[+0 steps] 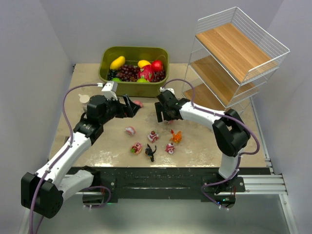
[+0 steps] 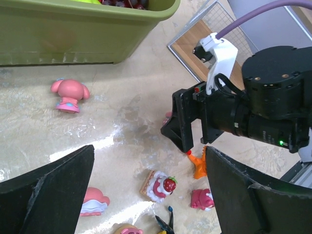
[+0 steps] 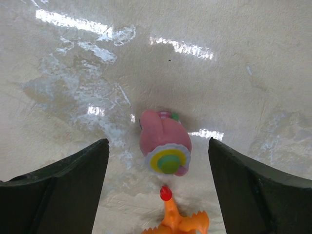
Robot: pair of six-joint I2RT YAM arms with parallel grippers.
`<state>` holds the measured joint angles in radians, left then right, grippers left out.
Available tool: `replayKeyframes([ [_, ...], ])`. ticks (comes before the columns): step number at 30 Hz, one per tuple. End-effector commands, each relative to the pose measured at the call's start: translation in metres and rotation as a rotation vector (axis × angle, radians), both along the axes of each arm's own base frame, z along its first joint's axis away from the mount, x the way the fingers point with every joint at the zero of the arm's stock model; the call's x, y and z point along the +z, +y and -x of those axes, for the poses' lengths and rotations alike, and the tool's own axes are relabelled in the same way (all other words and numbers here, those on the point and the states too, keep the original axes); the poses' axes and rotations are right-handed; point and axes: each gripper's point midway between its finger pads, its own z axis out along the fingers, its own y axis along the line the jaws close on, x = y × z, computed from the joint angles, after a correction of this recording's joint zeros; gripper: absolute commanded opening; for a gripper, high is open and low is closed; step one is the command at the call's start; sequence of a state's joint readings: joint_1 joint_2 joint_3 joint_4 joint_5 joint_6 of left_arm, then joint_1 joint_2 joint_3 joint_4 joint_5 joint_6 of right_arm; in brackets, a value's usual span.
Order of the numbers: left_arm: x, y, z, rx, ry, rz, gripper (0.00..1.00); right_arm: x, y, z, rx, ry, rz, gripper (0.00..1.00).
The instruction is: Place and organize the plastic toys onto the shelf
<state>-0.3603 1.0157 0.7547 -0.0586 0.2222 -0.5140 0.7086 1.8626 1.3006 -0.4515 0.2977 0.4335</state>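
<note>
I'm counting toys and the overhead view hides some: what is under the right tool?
A rounded pink toy lies on the table below the open right tool, untouched, the orange creature beside it. From overhead the tool covers the pink toy.

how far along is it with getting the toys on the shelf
Nothing done yet: no toy shows on the shelf. In hand: nothing; both grippers are open, the right gripper poised over a pink toy, the left gripper near a second pink toy. Left: every toy, including the orange creature and black one.
</note>
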Motion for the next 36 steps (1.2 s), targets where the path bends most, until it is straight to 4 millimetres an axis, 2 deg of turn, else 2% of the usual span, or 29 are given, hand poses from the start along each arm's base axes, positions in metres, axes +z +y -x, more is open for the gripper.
replayKeyframes([
  [1, 0.034, 0.004, -0.018, 0.043, -0.130, 0.015, 1.00, 0.067, 0.009, -0.010, -0.003, -0.122, -0.101, 0.87],
  [5, 0.037, -0.002, -0.024, -0.001, -0.145, -0.031, 1.00, 0.108, 0.011, -0.007, 0.006, -0.176, -0.169, 0.89],
  [8, 0.039, -0.016, -0.023, -0.096, -0.199, -0.039, 1.00, 0.138, 0.009, -0.002, 0.024, -0.213, -0.200, 0.90],
  [9, 0.031, -0.019, -0.023, -0.109, -0.196, -0.042, 1.00, 0.145, 0.006, -0.001, 0.032, -0.220, -0.198, 0.90],
  [11, 0.030, -0.031, -0.023, -0.145, -0.222, -0.038, 1.00, 0.167, 0.000, 0.009, 0.051, -0.234, -0.210, 0.89],
  [13, 0.012, -0.044, -0.024, -0.190, -0.206, -0.056, 1.00, 0.180, -0.008, 0.019, 0.067, -0.236, -0.204, 0.89],
  [14, 0.013, -0.057, -0.022, -0.225, -0.235, -0.047, 1.00, 0.202, -0.014, 0.027, 0.071, -0.276, -0.236, 0.89],
  [15, -0.001, -0.065, -0.021, -0.251, -0.223, -0.062, 1.00, 0.210, -0.017, 0.031, 0.081, -0.291, -0.246, 0.89],
  [16, -0.006, -0.077, -0.016, -0.288, -0.228, -0.063, 1.00, 0.218, -0.022, 0.038, 0.084, -0.299, -0.253, 0.89],
  [17, -0.005, -0.085, -0.017, -0.305, -0.252, -0.055, 1.00, 0.236, -0.028, 0.046, 0.091, -0.334, -0.283, 0.90],
  [18, -0.021, -0.092, -0.018, -0.327, -0.225, -0.068, 1.00, 0.246, -0.030, 0.052, 0.120, -0.350, -0.298, 0.90],
  [20, -0.029, -0.109, -0.015, -0.370, -0.224, -0.066, 1.00, 0.264, -0.033, 0.061, 0.151, -0.388, -0.326, 0.91],
  [21, -0.043, -0.117, -0.016, -0.390, -0.194, -0.074, 1.00, 0.283, -0.039, 0.070, 0.181, -0.443, -0.347, 0.92],
  [22, -0.047, -0.127, -0.012, -0.419, -0.188, -0.072, 1.00, 0.297, -0.032, 0.077, 0.242, -0.469, -0.393, 0.94],
  [25, -0.063, -0.146, -0.013, -0.452, -0.170, -0.078, 1.00, 0.340, -0.028, 0.100, 0.376, -0.595, -0.506, 0.99],
  [28, -0.076, -0.160, -0.022, -0.459, -0.150, -0.083, 1.00, 0.364, -0.025, 0.111, 0.438, -0.638, -0.547, 0.99],
  [33, -0.098, -0.178, -0.028, -0.492, -0.103, -0.090, 1.00, 0.380, -0.027, 0.115, 0.443, -0.659, -0.561, 0.99],
  [36, -0.110, -0.182, -0.032, -0.466, -0.079, -0.105, 1.00, 0.385, -0.031, 0.116, 0.435, -0.671, -0.562, 0.99],
])
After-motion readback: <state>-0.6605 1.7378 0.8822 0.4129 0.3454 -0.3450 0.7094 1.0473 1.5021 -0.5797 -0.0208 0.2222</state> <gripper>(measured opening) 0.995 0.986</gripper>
